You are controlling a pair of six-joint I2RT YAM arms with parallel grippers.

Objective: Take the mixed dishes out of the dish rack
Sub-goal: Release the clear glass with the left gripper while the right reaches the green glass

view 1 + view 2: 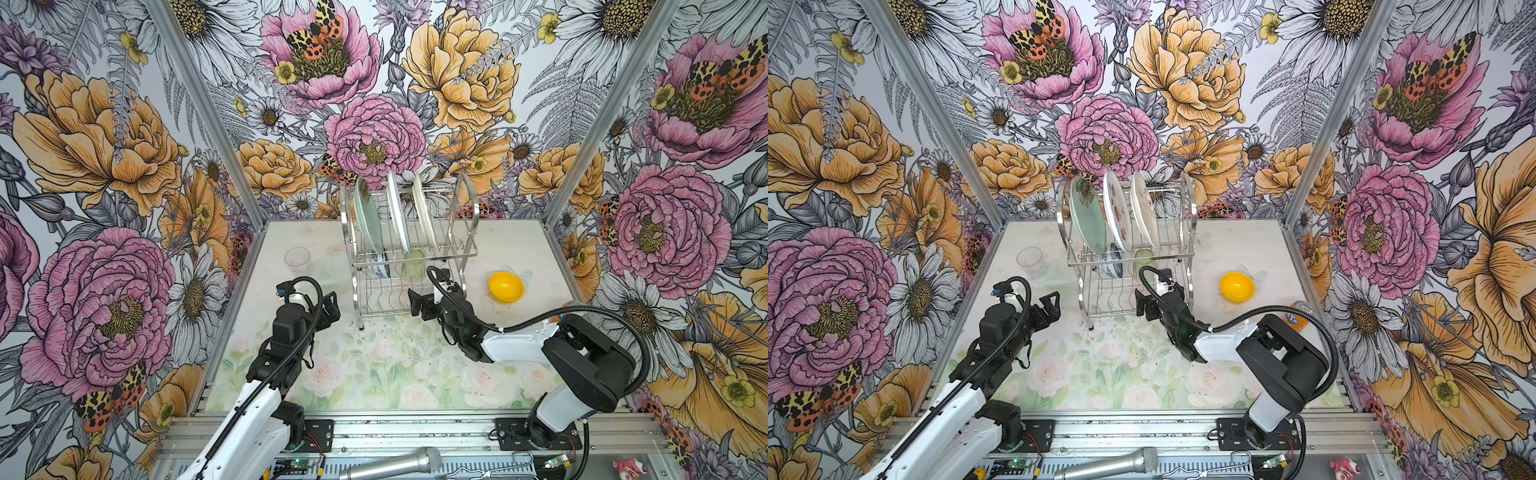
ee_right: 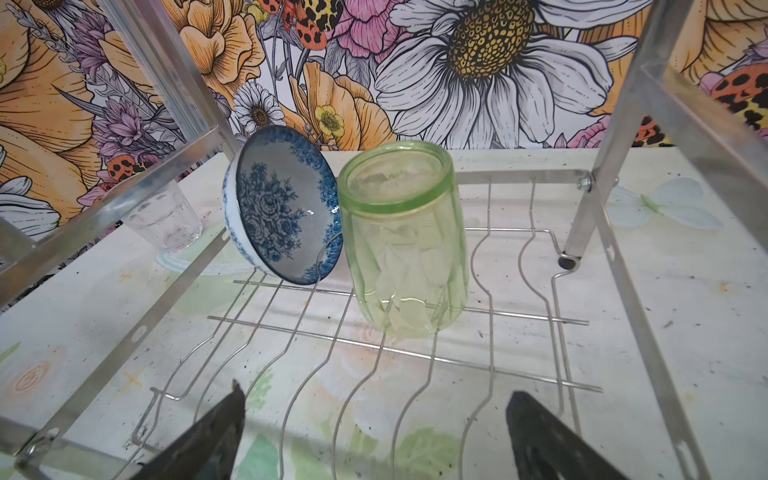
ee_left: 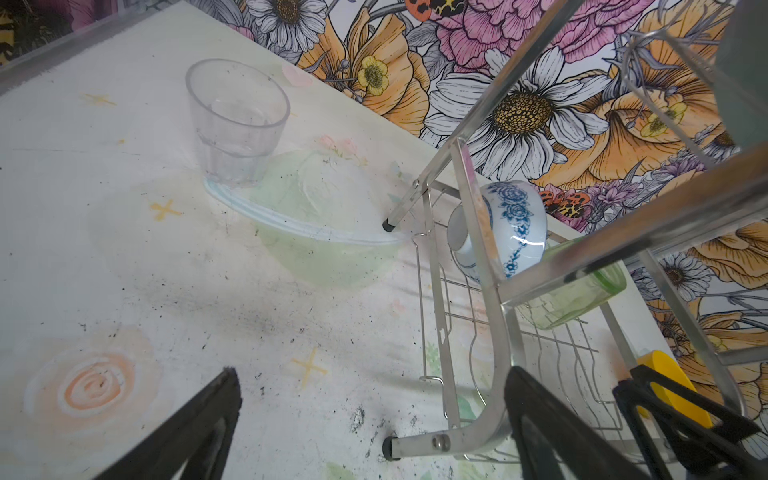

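- Right gripper [image 2: 376,392]: jaws apart, empty, facing the upturned green tumbler [image 2: 405,241] on the dish rack [image 1: 356,291] lower shelf.
- Left gripper [image 3: 374,374]: jaws apart, empty, left of the dish rack in both top views.

Bright, even, diffuse light threw only soft grey shadows on the pale flower-printed tabletop [image 3: 124,257], small glints sat on the shiny steel wire dish rack [image 3: 478,199] and the blue-and-white patterned bowl [image 3: 515,216], and the rack's nearest bars looked blurred and bowed towards the wrist views' edges.

Rack [image 1: 356,291] holds three upright plates [image 1: 398,216] above, patterned bowl [image 2: 282,212] and tumbler [image 2: 405,241] below.
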